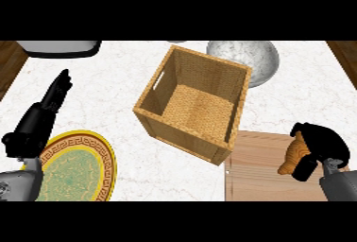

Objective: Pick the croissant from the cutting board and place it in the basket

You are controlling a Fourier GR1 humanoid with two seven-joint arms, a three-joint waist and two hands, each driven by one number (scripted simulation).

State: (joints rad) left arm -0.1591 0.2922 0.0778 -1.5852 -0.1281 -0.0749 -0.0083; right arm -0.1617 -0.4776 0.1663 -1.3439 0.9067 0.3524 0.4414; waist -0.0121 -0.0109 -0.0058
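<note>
Item: croissant (295, 152), over the cutting board (258, 165) at the bench's near right, enclosed by the curled fingers (304, 169) of the right hand (322, 144), evidently for carrying. Basket (191, 104): open-topped, mid-bench, just left of the board, apparently awaiting it. Left hand (42, 118): fingers straight, holding nothing, resting beside the patterned plate (80, 170).

White marble worktop (125, 80) carries wicker basket (195, 106) at centre, wooden cutting board (261, 175) lower right, yellow-rimmed plate (77, 170) lower left, grey speckled bowl (254, 56) behind basket.
</note>
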